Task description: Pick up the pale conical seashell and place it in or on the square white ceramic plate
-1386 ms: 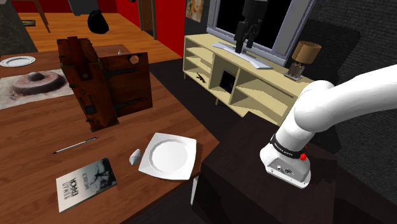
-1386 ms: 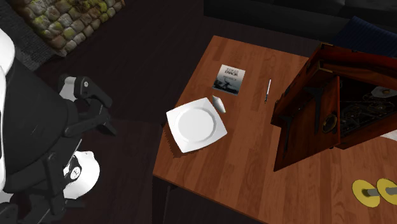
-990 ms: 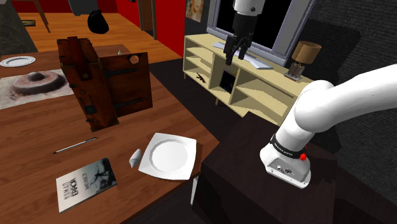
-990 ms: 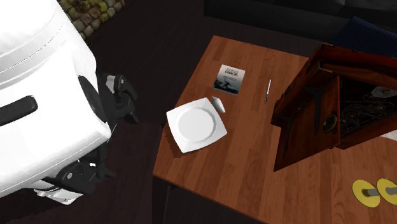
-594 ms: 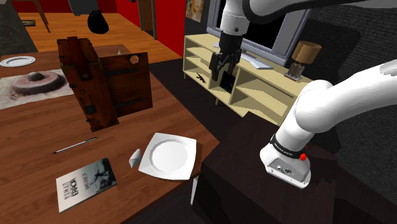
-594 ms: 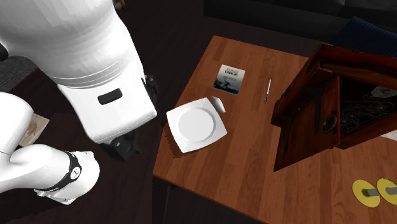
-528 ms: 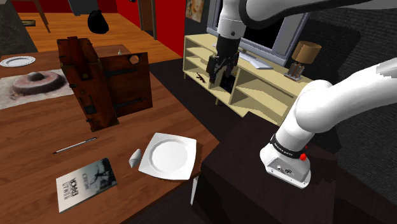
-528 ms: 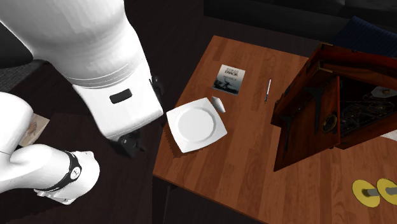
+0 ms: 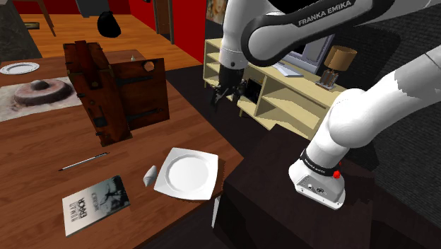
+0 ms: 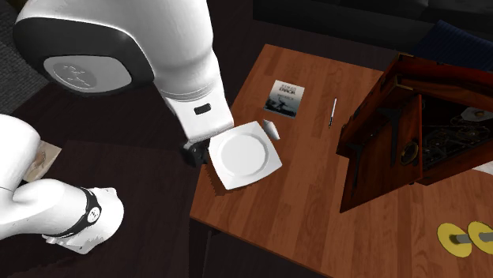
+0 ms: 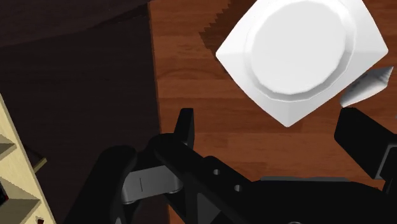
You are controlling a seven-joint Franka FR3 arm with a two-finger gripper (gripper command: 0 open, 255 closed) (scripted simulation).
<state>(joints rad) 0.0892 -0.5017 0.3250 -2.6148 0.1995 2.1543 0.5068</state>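
Pincer (image 11: 266, 121) spread and empty above one square white plate (image 11: 299, 51), one pale seashell (image 11: 366, 86) just beside.

A lived-in home, a living and dining room: the wooden surface (image 9: 42, 141) carries a book (image 9: 95, 205) and a plate (image 9: 185, 173). At the shoulder view's one o'clock a pale shelf unit (image 9: 286, 106) bears a table lamp (image 9: 338, 62), with a red wall (image 9: 187, 28) at twelve.

Soft, even light, everything sharp. Ahead of the jaws the square white plate (image 11: 299, 54) throws a jagged-edged shadow on the brown wooden bench (image 11: 191, 83).
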